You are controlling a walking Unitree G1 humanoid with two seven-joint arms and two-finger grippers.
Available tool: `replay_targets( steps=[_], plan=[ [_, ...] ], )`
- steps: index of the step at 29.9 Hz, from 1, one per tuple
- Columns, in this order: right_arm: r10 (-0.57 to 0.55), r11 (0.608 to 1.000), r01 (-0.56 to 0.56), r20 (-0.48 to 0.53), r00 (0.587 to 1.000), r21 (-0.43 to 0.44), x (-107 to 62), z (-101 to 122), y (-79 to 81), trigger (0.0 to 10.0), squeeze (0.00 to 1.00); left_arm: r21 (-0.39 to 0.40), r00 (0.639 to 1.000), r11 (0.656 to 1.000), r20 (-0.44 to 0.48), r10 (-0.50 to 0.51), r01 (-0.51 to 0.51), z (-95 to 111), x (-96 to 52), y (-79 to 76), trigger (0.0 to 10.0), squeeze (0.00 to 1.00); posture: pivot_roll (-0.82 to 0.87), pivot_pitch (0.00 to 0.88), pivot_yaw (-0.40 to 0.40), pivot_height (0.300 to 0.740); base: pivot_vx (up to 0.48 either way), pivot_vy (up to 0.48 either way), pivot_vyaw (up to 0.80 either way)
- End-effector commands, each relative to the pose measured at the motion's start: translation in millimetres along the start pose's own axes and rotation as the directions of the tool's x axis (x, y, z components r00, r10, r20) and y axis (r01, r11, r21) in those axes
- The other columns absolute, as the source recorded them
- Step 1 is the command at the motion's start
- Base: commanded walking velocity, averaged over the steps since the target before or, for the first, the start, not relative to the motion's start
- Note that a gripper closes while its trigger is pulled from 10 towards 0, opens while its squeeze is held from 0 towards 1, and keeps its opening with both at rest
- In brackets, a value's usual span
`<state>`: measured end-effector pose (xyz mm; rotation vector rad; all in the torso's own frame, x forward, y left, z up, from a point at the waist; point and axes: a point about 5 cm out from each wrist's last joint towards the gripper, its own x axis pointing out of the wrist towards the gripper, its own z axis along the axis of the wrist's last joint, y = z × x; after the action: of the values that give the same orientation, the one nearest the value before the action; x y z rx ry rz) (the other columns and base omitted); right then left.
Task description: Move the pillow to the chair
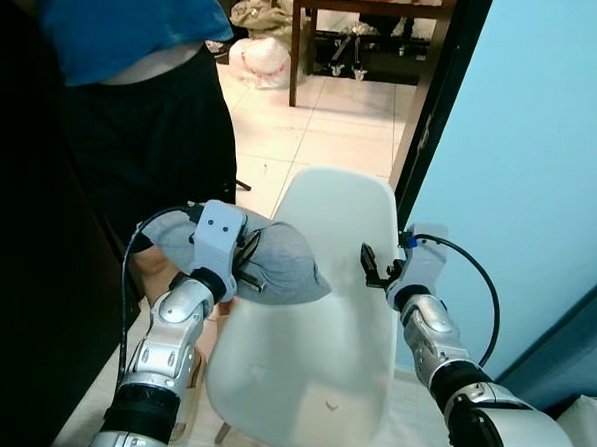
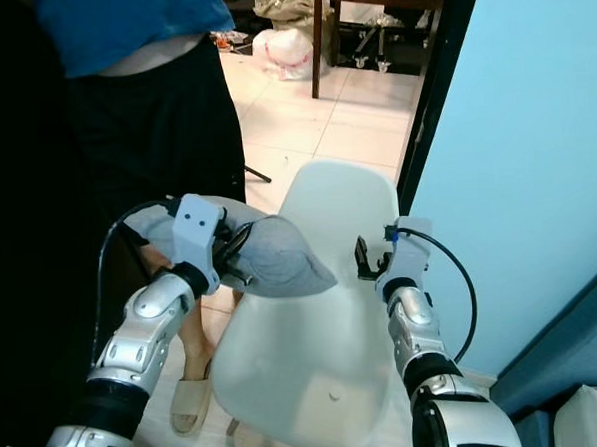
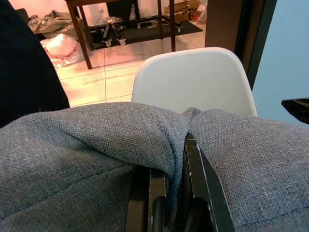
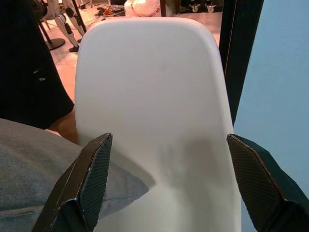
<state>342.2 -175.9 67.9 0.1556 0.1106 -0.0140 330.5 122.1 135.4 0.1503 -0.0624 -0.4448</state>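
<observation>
Two grippers are raised over a white chair (image 1: 329,322) that faces the robot, its back rising toward a tiled floor (image 1: 313,123) and a dark doorframe (image 1: 442,86). The left gripper (image 1: 253,269) has its black fingers (image 3: 203,193) pinched together on a fold of the grey pillow (image 1: 270,260), the fabric bunching up around them in the left wrist view. The pillow hangs in the air at the chair's left edge, partly over the seat's left side and not resting on it. Its long axis runs roughly crosswise to the chair, from the robot's left toward the seat, and a pointed corner juts out over the seat toward the right, tilted slightly downward.

The right gripper (image 1: 378,265) hovers at the chair's right edge, beside the lower part of the back, its fingers (image 4: 87,183) spread wide apart and holding nothing.

A person (image 1: 141,82) in a blue top and dark trousers stands close to the chair's left side, just behind the pillow. Beyond, a dark wooden table (image 1: 368,25) stands on the tiles, with a pale plastic bag (image 1: 260,60) on the floor beside it. A light blue wall (image 1: 535,151) runs along the right.
</observation>
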Motion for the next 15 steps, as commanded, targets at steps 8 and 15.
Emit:
replay_targets(
  steps=[8, 15],
  plan=[
    [0.002, 1.000, -0.002, -0.009, 1.000, 0.005, -0.7, -2.2, 0.6, 10.0, 0.00, 0.024, 0.999, 1.000, 0.045, 0.006, -0.008, 8.0, 0.6, 1.5, 10.0, 0.00, 0.05, 0.000, -0.047, 0.740, 0.000, -0.240, 0.00],
    [0.034, 0.999, -0.034, -0.012, 0.999, 0.006, 0.6, -1.1, 4.3, 10.0, 0.00, 0.036, 1.000, 0.999, 0.029, 0.013, -0.014, 4.3, -1.4, 2.6, 10.0, 0.00, 0.05, 0.000, -0.055, 0.740, 0.000, 0.000, 0.00]
  ],
)
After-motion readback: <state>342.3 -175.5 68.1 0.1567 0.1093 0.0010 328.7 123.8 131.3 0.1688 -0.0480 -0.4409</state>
